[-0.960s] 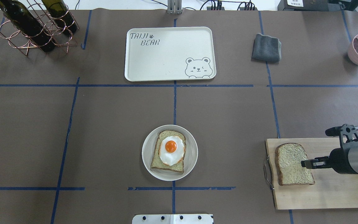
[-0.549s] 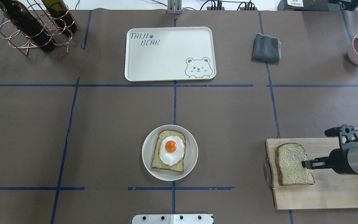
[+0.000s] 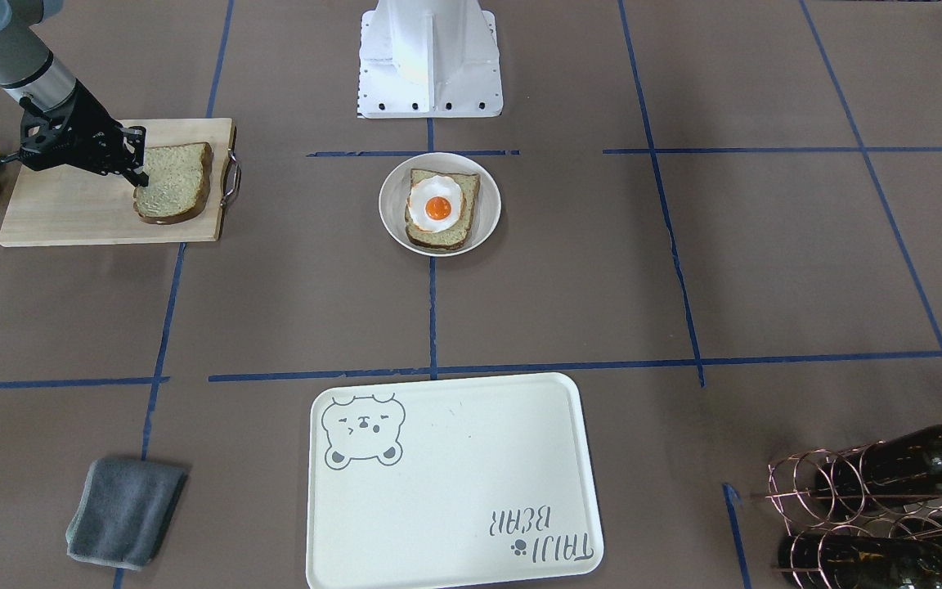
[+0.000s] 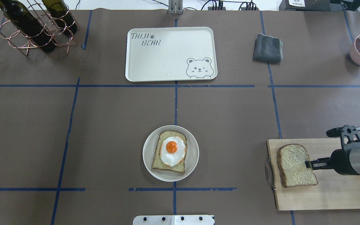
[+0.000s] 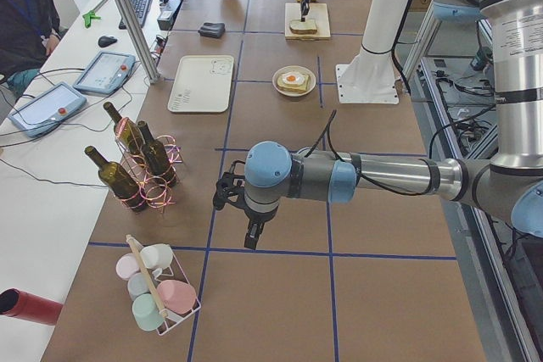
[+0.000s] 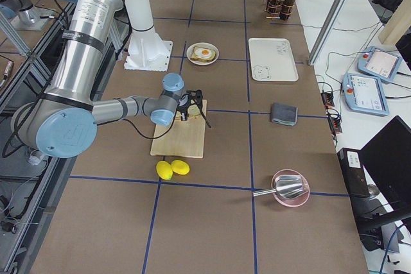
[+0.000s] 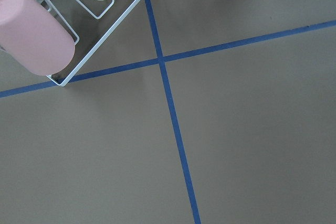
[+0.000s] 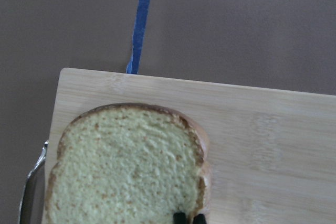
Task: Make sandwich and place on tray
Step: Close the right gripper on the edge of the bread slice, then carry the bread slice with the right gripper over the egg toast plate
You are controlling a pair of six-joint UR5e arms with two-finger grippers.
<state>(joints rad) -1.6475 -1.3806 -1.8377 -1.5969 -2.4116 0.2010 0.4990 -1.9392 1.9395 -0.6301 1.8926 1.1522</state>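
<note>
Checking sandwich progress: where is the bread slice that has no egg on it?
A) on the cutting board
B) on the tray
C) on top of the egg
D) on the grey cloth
A: the slice lies on the board, with the right gripper at its edge.

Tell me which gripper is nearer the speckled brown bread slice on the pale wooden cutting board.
Right. The right gripper is at the edge of the speckled brown bread slice; the left gripper hangs far down the table, near the white wire cup rack.
</note>
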